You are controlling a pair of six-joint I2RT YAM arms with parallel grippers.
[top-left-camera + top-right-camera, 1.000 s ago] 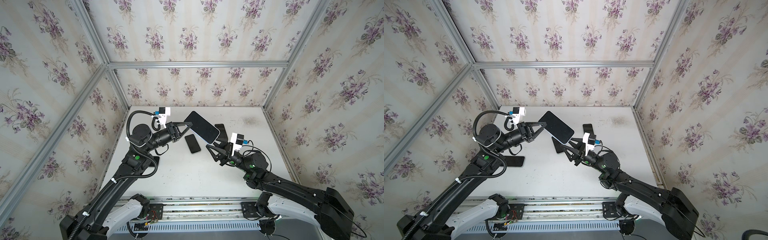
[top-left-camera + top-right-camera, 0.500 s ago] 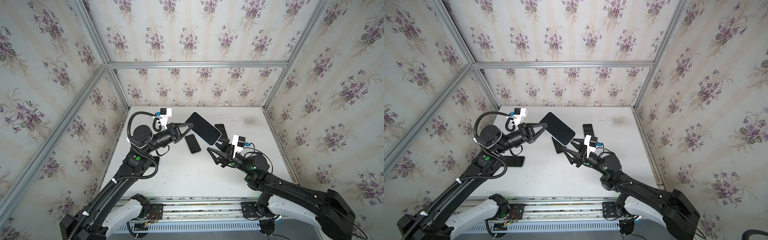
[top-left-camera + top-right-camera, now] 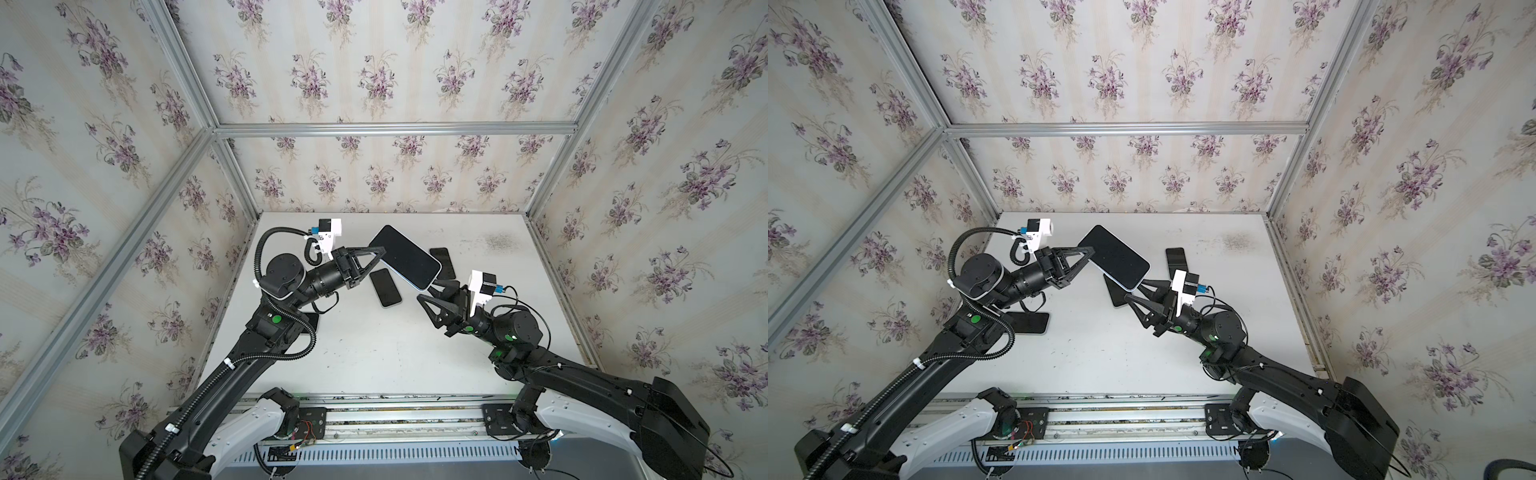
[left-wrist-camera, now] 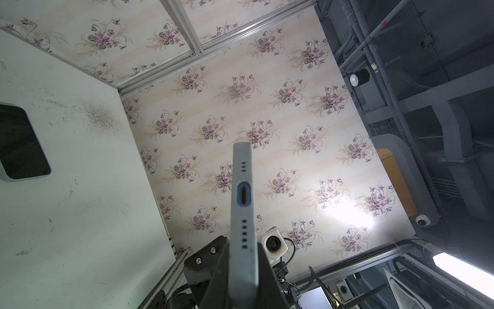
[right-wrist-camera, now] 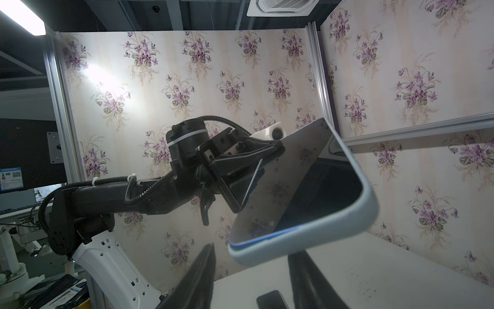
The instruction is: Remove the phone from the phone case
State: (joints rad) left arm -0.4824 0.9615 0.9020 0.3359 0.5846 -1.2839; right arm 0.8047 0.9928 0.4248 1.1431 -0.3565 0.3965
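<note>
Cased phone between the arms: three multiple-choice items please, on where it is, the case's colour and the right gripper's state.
1. Where is the cased phone? A lying flat; B held above the table by the left gripper; C in a drawer.
2. The case is: A red; B black; C pale blue.
3. The right gripper is: A open; B shut on the phone; C out of view.
Key: B, the left gripper clamps its end in mid-air; C, the left wrist view shows its pale blue edge; A, its jaws stand apart at the phone's free end.
</note>
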